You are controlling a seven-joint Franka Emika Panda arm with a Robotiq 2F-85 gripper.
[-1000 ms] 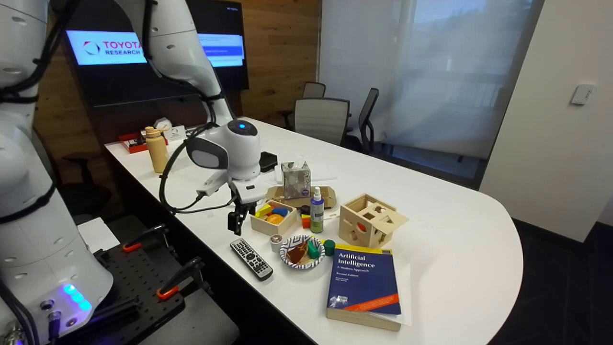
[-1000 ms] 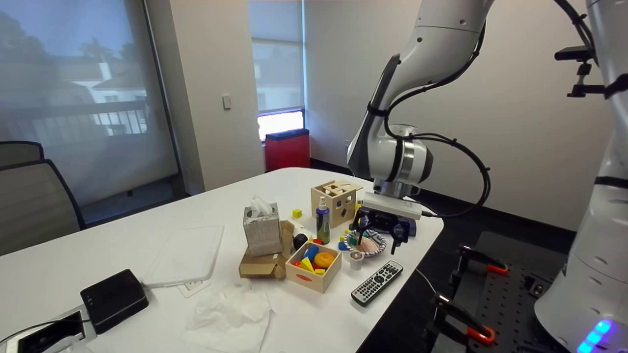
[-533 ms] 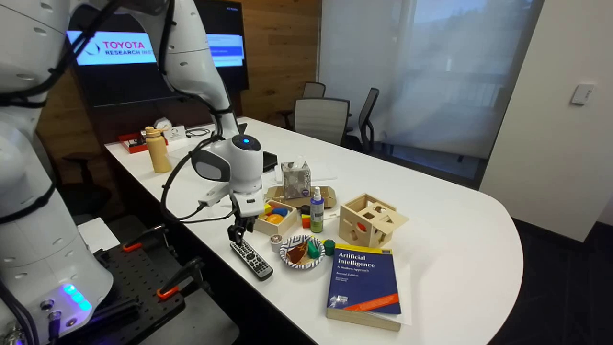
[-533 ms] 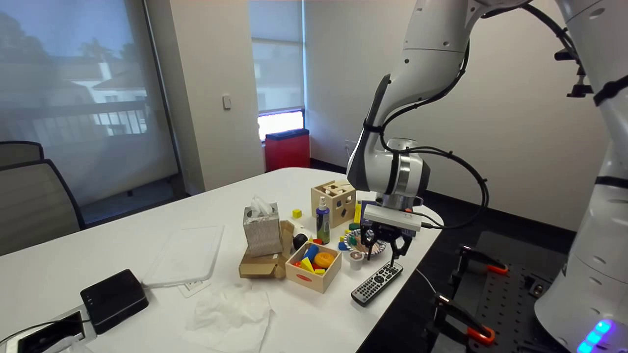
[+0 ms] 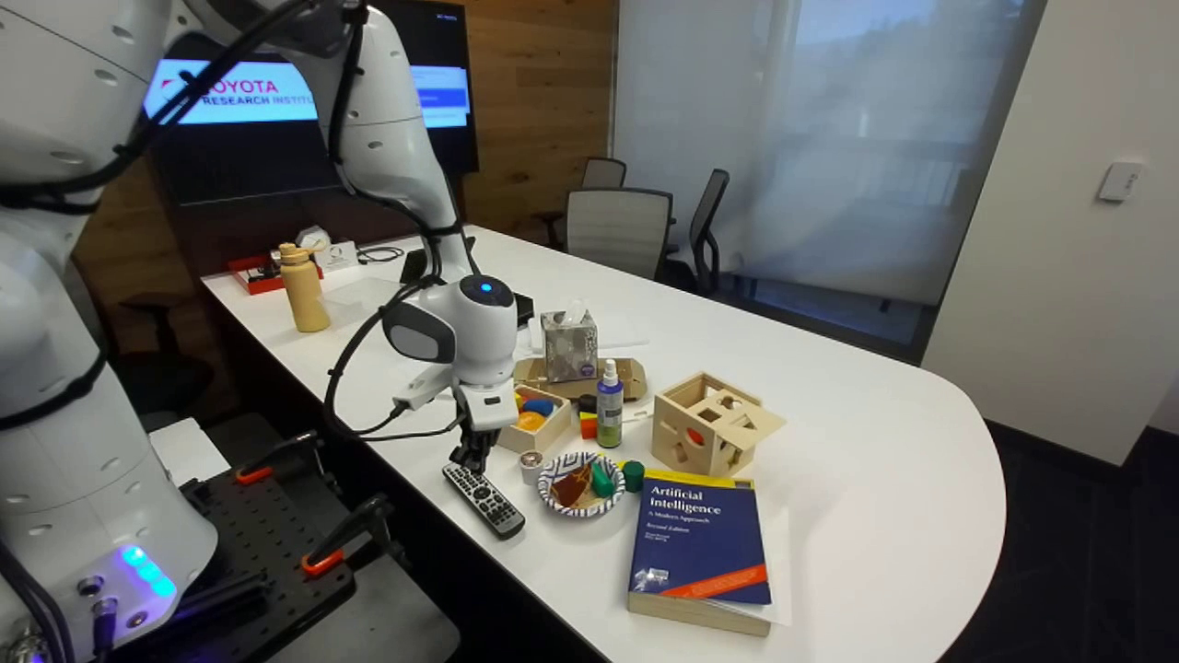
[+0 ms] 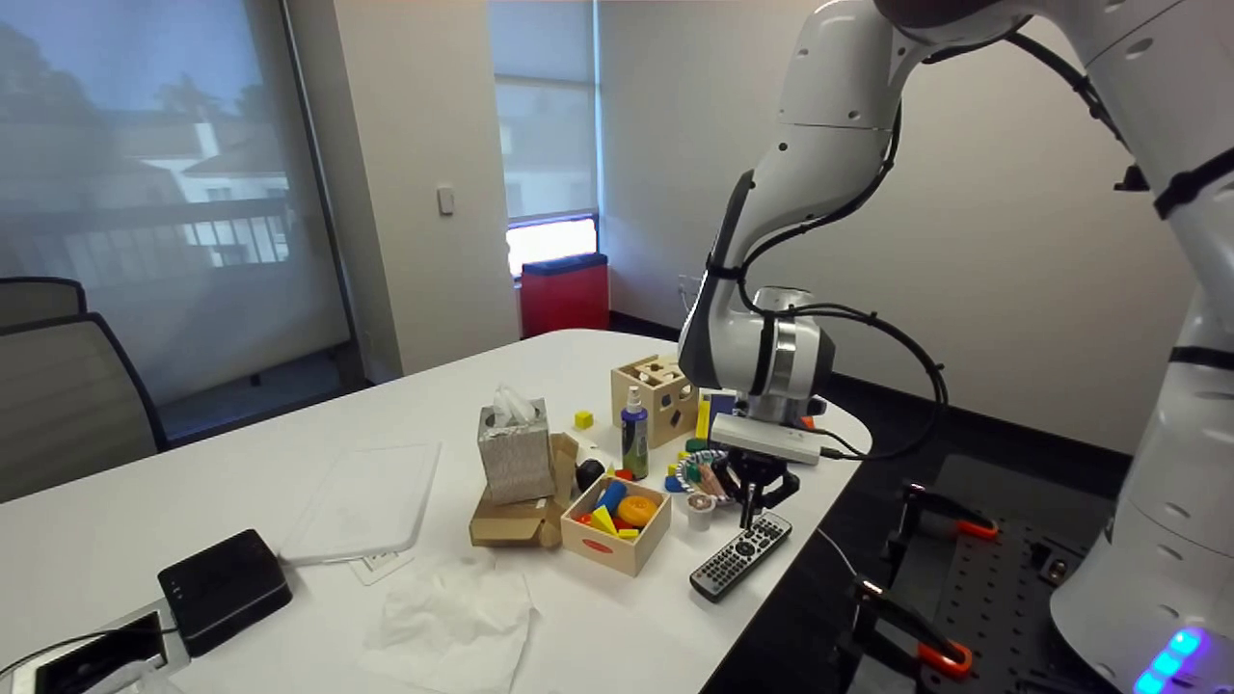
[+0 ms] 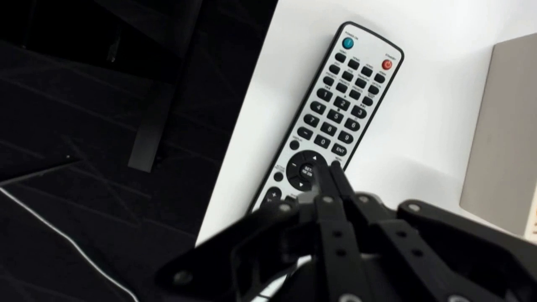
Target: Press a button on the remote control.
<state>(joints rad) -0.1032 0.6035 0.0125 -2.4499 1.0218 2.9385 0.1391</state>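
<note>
The remote control (image 7: 335, 116) lies flat on the white table near its edge, pale-faced with dark buttons, a blue-green one and a red one at its top end. In both exterior views it shows in full or nearly so, with the gripper (image 5: 472, 466) pointing down over one end. My gripper (image 6: 748, 522) is shut, holding nothing. Seen from the wrist, the fingertips of the gripper (image 7: 328, 165) meet in front of the round navigation pad and the menu button. They cover the pad's right part. Whether they touch the remote I cannot tell.
Beside the remote stand a small cup (image 5: 531, 466) and a patterned bowl (image 5: 582, 510). A wooden box (image 6: 617, 554) of toy blocks and a spray bottle (image 5: 610, 410) are close by. A blue book (image 5: 700, 534) lies farther along. The table edge (image 7: 239, 121) runs alongside the remote.
My gripper has come down to the remote control, and its fingers have gone from wide open to shut. The remote has not moved.
</note>
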